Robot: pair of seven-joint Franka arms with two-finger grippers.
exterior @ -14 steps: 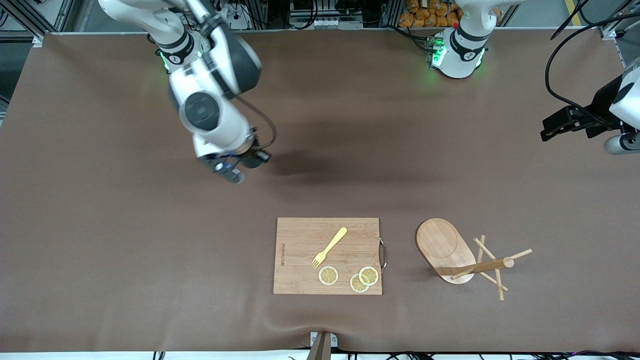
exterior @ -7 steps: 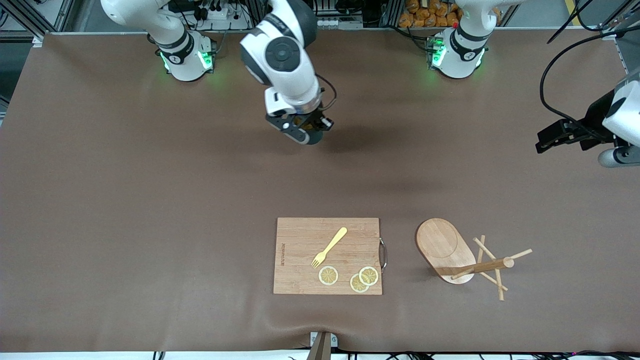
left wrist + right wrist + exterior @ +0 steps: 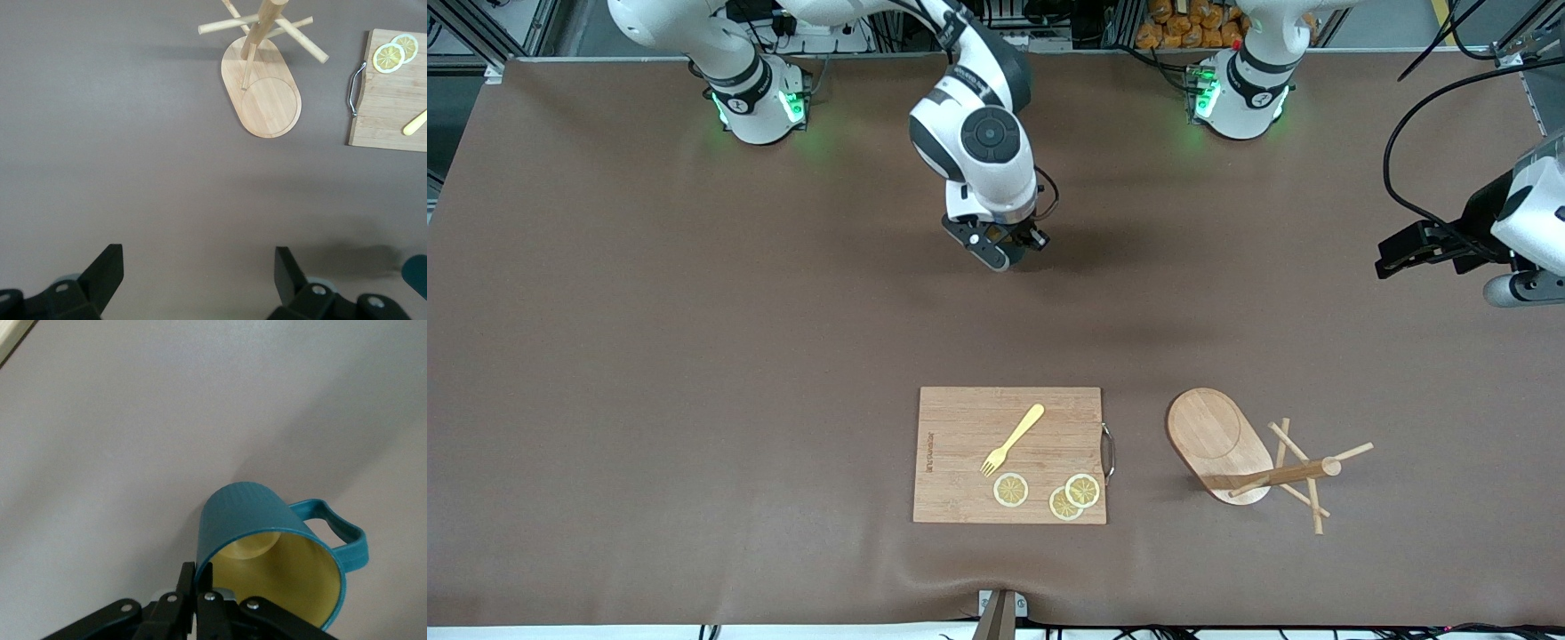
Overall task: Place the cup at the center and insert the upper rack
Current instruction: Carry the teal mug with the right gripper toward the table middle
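**My cup is up in the air, and the rack waits**

From the front camera, my right gripper (image 3: 1005, 252) hangs over the bare brown table (image 3: 649, 356), about in the middle between my two bases. The cup is hard to pick out here — my own wrist covers most of it. The wooden cutting board (image 3: 1009, 455) lies nearer the camera, with a yellow fork (image 3: 1012, 439) and lemon slices (image 3: 1011, 490) on it. Beside the board, toward my left arm's end, stands the mug tree (image 3: 1221, 440). Its oval base runs long toward the camera, and its post leans to the right in this view. My left gripper (image 3: 1405, 251) waits over that same end of the table, so my left arm is the nearer one to the mug tree.

From my left wrist, my fingers (image 3: 101, 277) are spread wide and hold nothing. The mug tree (image 3: 261, 93) stands straight ahead of them, well apart, pegs crossed up its post.

From my right wrist, my fingers (image 3: 200, 600) are pinched tight on the rim of the teal cup (image 3: 267, 540) — yellow inside, handle sticking out sideways. The cup is tipped, and only plain table shows under it. I think it goes down next.
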